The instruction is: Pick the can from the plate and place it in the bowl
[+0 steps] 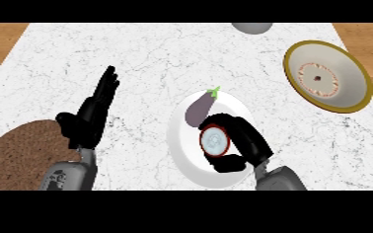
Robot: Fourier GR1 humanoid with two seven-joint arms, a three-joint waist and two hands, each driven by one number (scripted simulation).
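Right hand (244, 145) curls round the can (215, 141) on the plate (183, 150) (eggplant (201, 109) touching); lifting could nudge the eggplant off. Bowl (328, 76) sits well apart; left hand (91, 116) rests open.

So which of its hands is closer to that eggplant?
The right. The right hand is curled round the can on the plate, just below the eggplant. The left hand rests open, well off to the eggplant's left.
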